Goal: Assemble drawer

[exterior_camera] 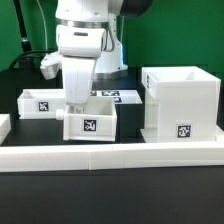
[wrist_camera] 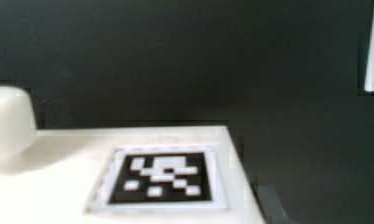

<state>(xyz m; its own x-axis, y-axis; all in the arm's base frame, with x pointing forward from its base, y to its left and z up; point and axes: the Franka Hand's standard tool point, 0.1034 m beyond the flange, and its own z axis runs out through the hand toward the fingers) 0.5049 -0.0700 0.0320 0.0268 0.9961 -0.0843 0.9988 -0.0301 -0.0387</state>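
The tall boxy housing (exterior_camera: 180, 98) stands at the exterior view's right, open side up, with a tag low on its front. One shallow tray (exterior_camera: 92, 120) sits in the middle behind the low border wall, its tag facing front. A second tray (exterior_camera: 43, 101) lies further left and back. My gripper (exterior_camera: 74, 107) reaches straight down at the left wall of the middle tray. Its fingertips are hidden behind that wall, so I cannot tell whether they are closed on it. The wrist view shows a white tray face with its tag (wrist_camera: 163, 178) close up, and a rounded white shape (wrist_camera: 6, 125) beside it.
A long low white border wall (exterior_camera: 120, 156) runs along the front of the black table. The marker board (exterior_camera: 118, 95) lies flat behind the middle tray. A white block (exterior_camera: 4, 124) sits at the left edge. The robot's base stands at the back.
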